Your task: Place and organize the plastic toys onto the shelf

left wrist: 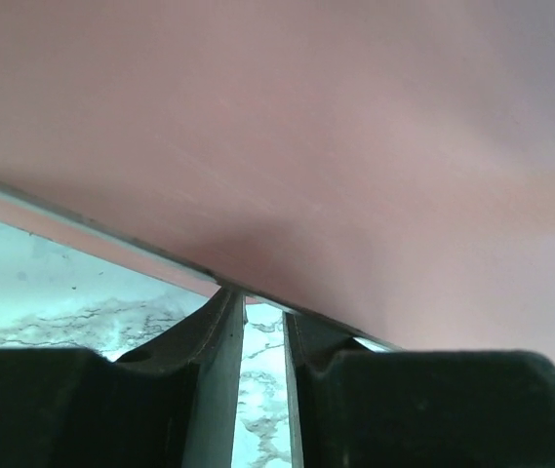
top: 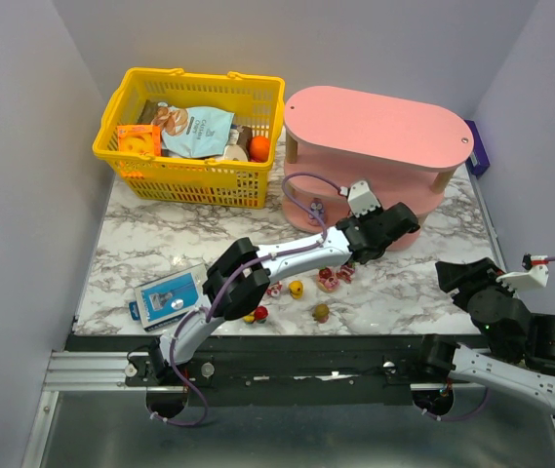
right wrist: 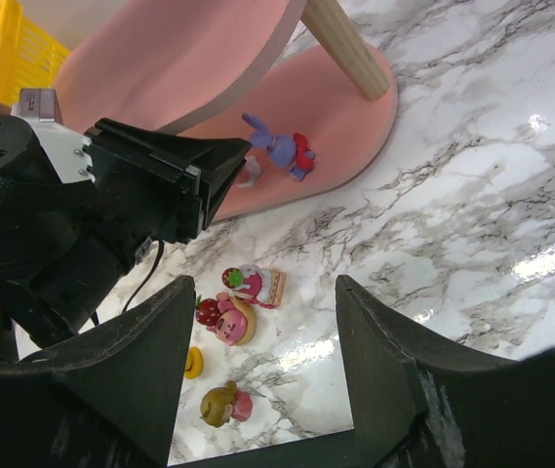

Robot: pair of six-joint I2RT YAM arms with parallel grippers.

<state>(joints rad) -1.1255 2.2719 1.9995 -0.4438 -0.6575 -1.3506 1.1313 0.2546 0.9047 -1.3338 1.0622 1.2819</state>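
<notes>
While the purple toy (right wrist: 279,148) stands on the bottom tier of the shelf (right wrist: 340,122), your left tool (right wrist: 240,161) sits just beside it, jaws slightly parted and empty. Other toys (right wrist: 253,285) lie on the bench (right wrist: 453,214), and your right tool (right wrist: 262,292) hangs released off to the right of them.

You're in a lab robot cell: grey walls (top: 23,166) box the marble table (top: 150,244), aluminium rail (top: 92,368) behind right claw.
</notes>
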